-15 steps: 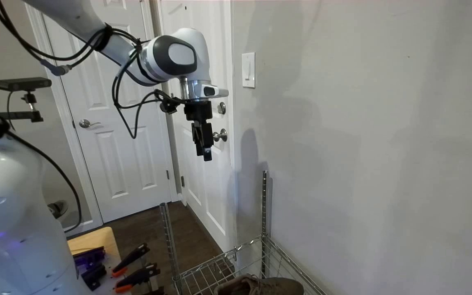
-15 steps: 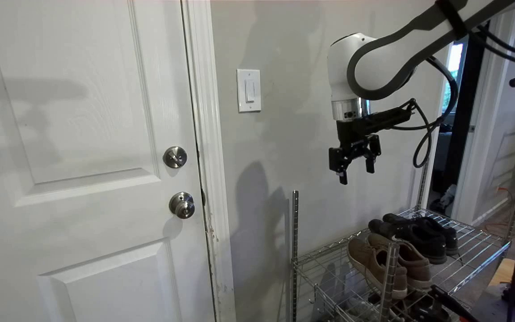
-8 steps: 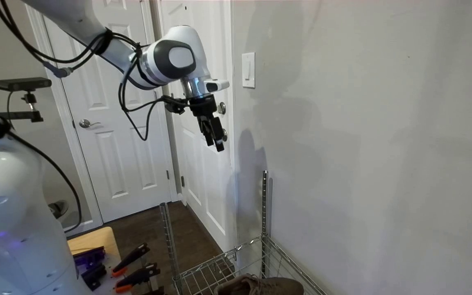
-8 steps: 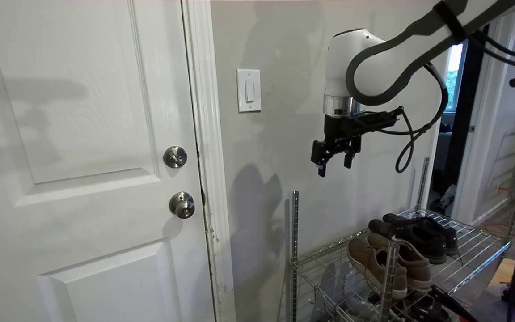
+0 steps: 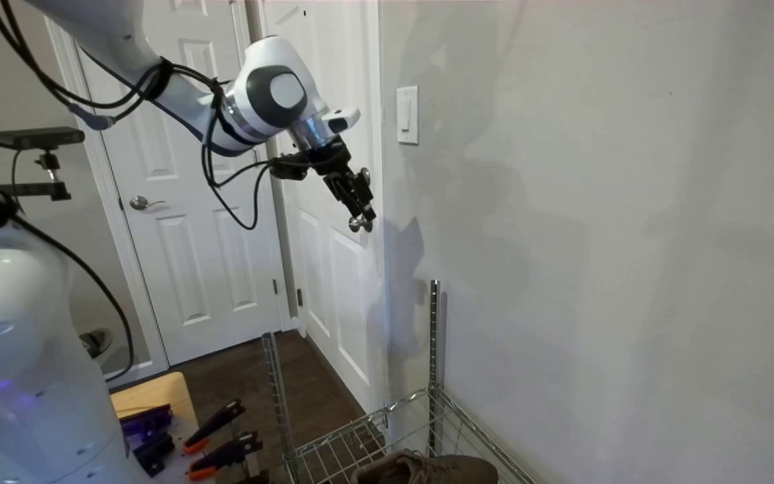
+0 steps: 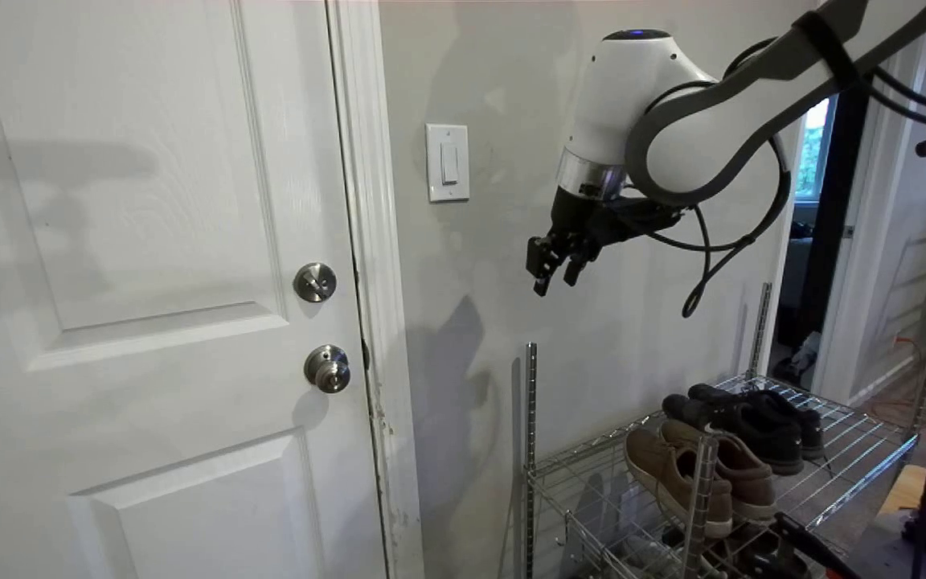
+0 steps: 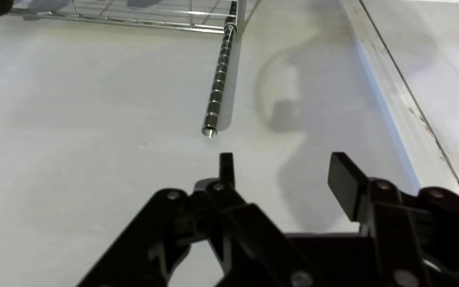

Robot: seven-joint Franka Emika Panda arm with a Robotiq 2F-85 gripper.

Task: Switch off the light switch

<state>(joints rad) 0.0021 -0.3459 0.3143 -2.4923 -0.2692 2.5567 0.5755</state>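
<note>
The light switch [image 5: 407, 115] is a white upright plate on the grey wall, with a rocker at its centre; it also shows in an exterior view [image 6: 448, 163], beside the door frame. It is out of view in the wrist view. My black gripper [image 6: 556, 283] is open with nothing between its fingers. It points down and tilts towards the wall, lower than the switch and apart from it. In an exterior view the fingertips [image 5: 365, 216] overlap the door knob in the picture. In the wrist view the two fingers [image 7: 281, 157] stand wide apart before bare wall.
A wire shoe rack with a metal post [image 6: 530, 418] stands below the gripper against the wall; the post also shows in the wrist view [image 7: 218, 85]. Brown shoes [image 6: 684, 474] and black shoes sit on it. A white door [image 6: 149, 418] with a round knob [image 6: 327, 369] is beside the switch.
The gripper has moved towards the switch's side and up, and has tilted so its fingers angle more towards the wall. It stays open. The switch, door and rack have not moved.
</note>
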